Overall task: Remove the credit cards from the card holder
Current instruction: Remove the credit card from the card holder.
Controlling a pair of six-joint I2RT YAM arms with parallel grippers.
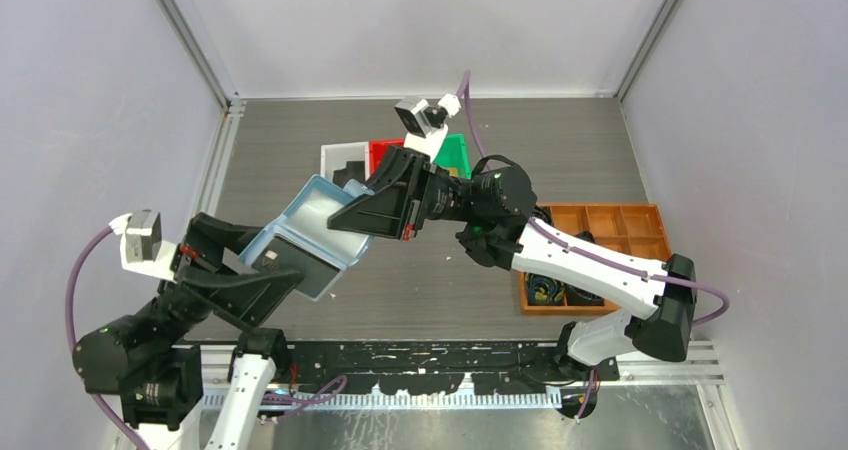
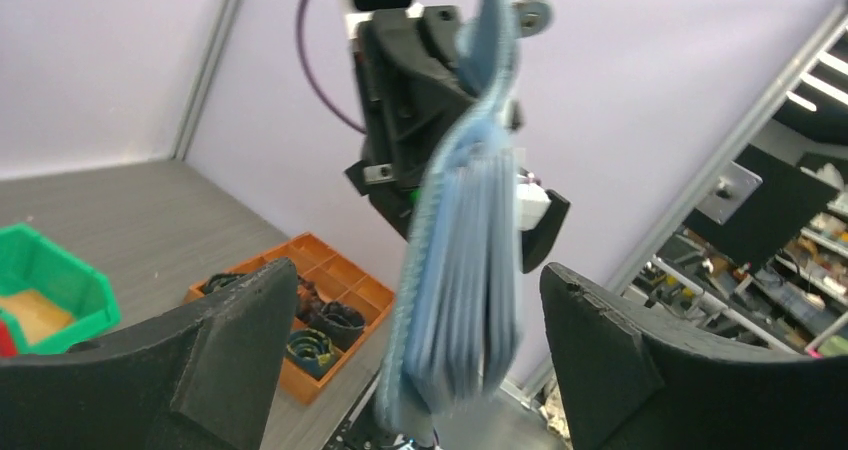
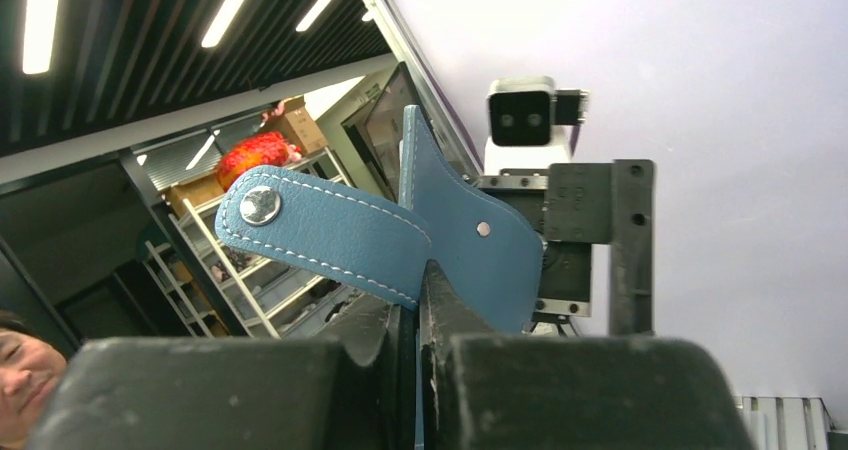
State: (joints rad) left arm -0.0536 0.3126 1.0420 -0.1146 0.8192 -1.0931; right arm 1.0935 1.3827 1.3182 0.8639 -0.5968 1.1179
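Note:
The blue card holder (image 1: 318, 218) hangs unfolded in the air between my two arms. My right gripper (image 1: 372, 213) is shut on its upper edge. In the right wrist view the fingers (image 3: 560, 390) pinch the leather just below the snap tab (image 3: 320, 230). My left gripper (image 1: 300, 275) stands open at the holder's lower end. In the left wrist view the card holder (image 2: 465, 290) hangs blurred between the two wide-apart fingers (image 2: 235, 345), touching neither. In the top external view a dark grey card shows inside the open holder; stacked blue layers show along its edge.
An orange divided tray (image 1: 640, 220) with coiled black cables sits on the table at the right, also in the left wrist view (image 2: 330, 270). White (image 1: 340, 157), red (image 1: 383, 150) and green (image 1: 456, 156) bins stand at the back centre.

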